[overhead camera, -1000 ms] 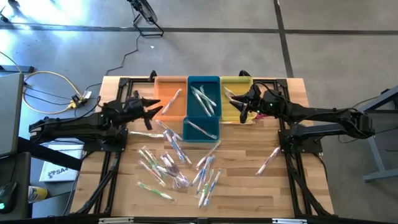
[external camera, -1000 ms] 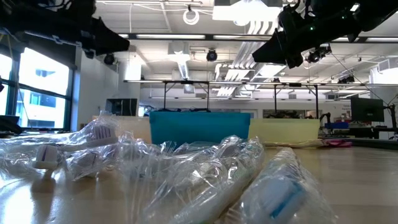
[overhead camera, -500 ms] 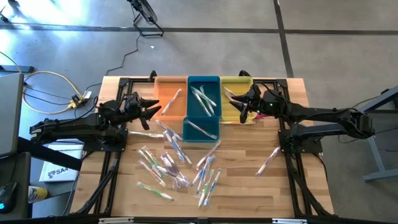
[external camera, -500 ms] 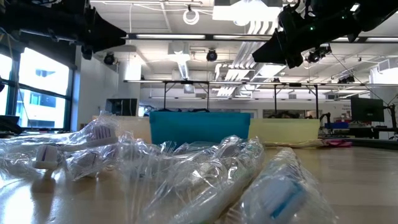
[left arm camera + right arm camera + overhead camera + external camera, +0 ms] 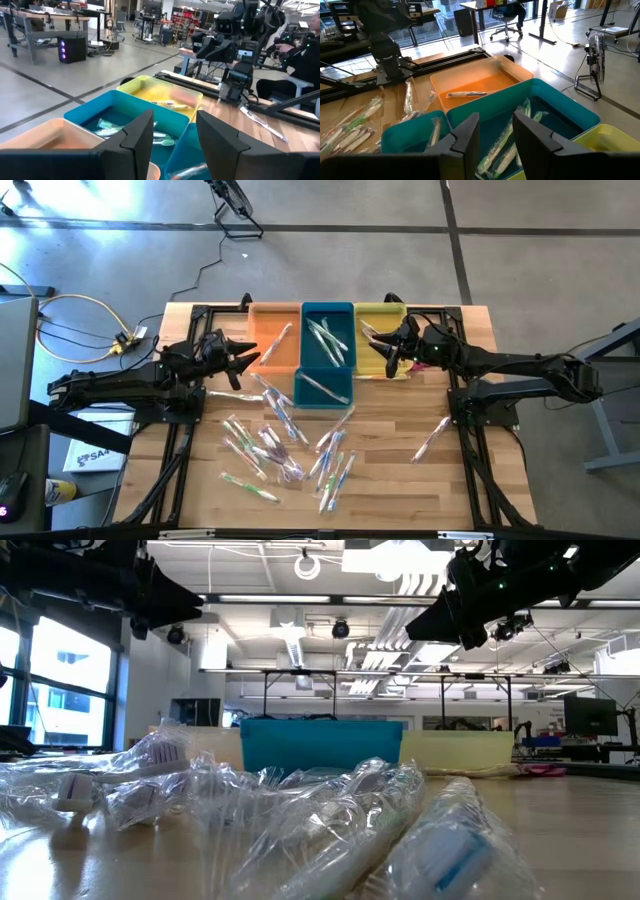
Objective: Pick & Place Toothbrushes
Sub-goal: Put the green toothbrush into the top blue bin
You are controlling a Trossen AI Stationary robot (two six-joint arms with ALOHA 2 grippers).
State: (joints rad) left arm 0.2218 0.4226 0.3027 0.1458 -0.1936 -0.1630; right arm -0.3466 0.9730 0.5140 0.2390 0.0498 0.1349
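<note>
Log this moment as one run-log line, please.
left gripper: open, empty, by orange bin | right gripper: open, empty, over yellow bin | toothbrushes: most loose on table

Both arms matte black, segmented links with rounded joint housings, mounted on black frame rails either side of the teal bin point(image 5: 326, 350). left gripper point(image 5: 250, 354): two flat black fingers, angular tapered tips, plain surfaces, with a gap showing between them in its wrist view. right gripper point(image 5: 381, 350): same finger pair, also parted. Right arm has small green lights near the wrist, seen from the low camera. No readable markings
</note>
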